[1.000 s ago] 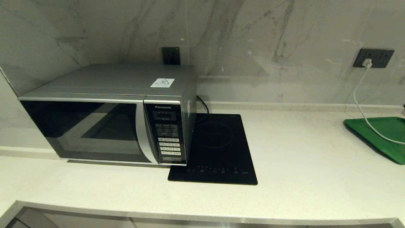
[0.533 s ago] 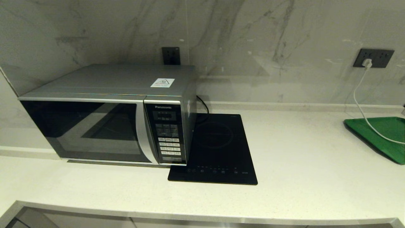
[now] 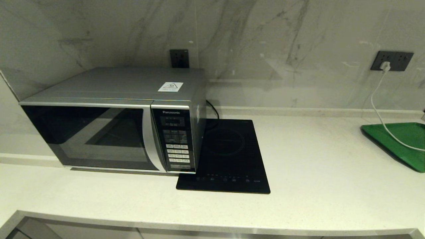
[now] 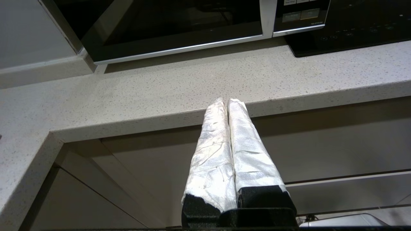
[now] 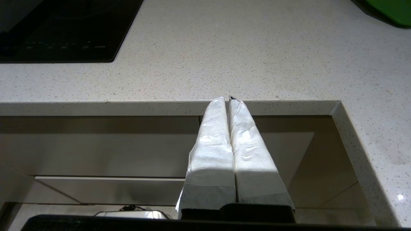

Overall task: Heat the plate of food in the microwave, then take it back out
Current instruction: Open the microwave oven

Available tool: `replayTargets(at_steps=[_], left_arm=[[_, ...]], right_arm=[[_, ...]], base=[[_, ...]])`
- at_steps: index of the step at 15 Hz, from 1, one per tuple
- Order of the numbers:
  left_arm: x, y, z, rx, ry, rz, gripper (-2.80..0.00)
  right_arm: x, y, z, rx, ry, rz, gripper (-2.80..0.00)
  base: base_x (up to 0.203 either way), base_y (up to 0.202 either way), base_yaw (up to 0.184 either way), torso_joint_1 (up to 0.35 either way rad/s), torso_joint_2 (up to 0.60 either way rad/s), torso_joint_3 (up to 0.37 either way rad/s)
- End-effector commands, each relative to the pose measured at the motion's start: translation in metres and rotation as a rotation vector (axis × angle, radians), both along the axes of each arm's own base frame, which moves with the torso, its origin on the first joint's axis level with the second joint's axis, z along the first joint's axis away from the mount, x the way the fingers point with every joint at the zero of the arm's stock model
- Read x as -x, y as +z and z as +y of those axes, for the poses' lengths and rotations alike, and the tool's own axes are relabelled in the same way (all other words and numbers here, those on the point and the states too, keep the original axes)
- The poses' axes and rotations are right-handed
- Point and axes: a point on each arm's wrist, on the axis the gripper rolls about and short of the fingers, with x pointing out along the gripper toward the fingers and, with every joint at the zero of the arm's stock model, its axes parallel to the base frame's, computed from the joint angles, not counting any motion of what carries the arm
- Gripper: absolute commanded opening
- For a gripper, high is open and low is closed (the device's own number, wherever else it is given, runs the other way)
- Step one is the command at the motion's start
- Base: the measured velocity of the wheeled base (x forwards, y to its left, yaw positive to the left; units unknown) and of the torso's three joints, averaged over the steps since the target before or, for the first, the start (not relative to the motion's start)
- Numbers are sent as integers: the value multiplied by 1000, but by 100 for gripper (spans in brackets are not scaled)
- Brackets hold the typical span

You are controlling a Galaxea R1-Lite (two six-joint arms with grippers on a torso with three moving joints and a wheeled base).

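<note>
White-wrapped pincer fingers (image 4: 221,141), black bases

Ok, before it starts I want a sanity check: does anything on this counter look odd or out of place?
Two things. The white cable from the wall socket trails across the green tray. The induction hob sits tight against the microwave. No plate of food shows anywhere.

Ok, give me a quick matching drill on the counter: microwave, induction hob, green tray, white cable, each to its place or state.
1 microwave
2 induction hob
3 green tray
4 white cable

a lying across the tray
b door closed
c counter's far right edge
d flat beside the microwave

Pairs: 1-b, 2-d, 3-c, 4-a
</note>
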Motion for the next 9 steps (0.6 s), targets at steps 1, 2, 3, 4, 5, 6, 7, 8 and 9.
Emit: replayTargets(at_steps=[1, 2, 3, 4, 5, 6, 7, 8, 9], left_arm=[[0, 0, 0, 27, 11, 2, -280], [0, -1, 1, 63, 27, 2, -280], [0, -1, 1, 95, 46, 0, -280], [0, 0, 1, 113, 50, 0, -280], [1, 0, 1, 120, 60, 5, -280], [1, 2, 1, 116, 62, -9, -280], [3, 10, 1, 113, 62, -30, -280], [6, 29, 1, 114, 60, -60, -280], [9, 51, 1, 115, 58, -85, -280]], right_arm=[[0, 0, 0, 0, 0, 1, -280], [0, 0, 0, 0, 0, 1, -280], [0, 0, 0, 0, 0, 1, -280], [0, 0, 0, 0, 0, 1, -280], [0, 0, 0, 0, 0, 1, -280], [0, 0, 0, 0, 0, 1, -280], [0, 0, 0, 0, 0, 1, -280], [0, 0, 0, 0, 0, 1, -280], [0, 0, 0, 0, 0, 1, -280]], base=[[0, 0, 0, 0, 0, 0], [0, 0, 0, 0, 0, 0], [0, 0, 0, 0, 0, 0], [0, 0, 0, 0, 0, 0], [0, 0, 0, 0, 0, 0], [0, 0, 0, 0, 0, 0], [0, 0, 0, 0, 0, 0], [0, 0, 0, 0, 0, 0], [0, 0, 0, 0, 0, 0]])
